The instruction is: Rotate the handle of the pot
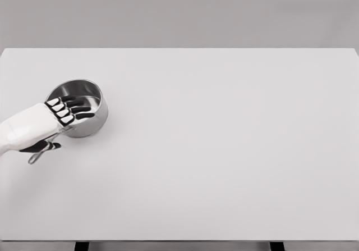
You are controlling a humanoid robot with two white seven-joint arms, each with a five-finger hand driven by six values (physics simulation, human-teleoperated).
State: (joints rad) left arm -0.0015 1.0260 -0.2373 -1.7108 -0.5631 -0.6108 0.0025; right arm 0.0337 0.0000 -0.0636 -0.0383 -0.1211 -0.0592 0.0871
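Pot [84, 102] sits far left on table [224, 150]. Handle [38, 154] runs down-left from pot, under L wrist. L hand [66, 109] over rim, fingers spread into bowl, gripping nothing. R arm absent.

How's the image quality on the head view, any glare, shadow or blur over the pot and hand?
Head view: flat, even light; the steel pot shows soft reflections on its wall, no harsh glare. Faint shadow on the white table right of the pot. The left hand over the rim is slightly soft-edged, hiding most of the handle.
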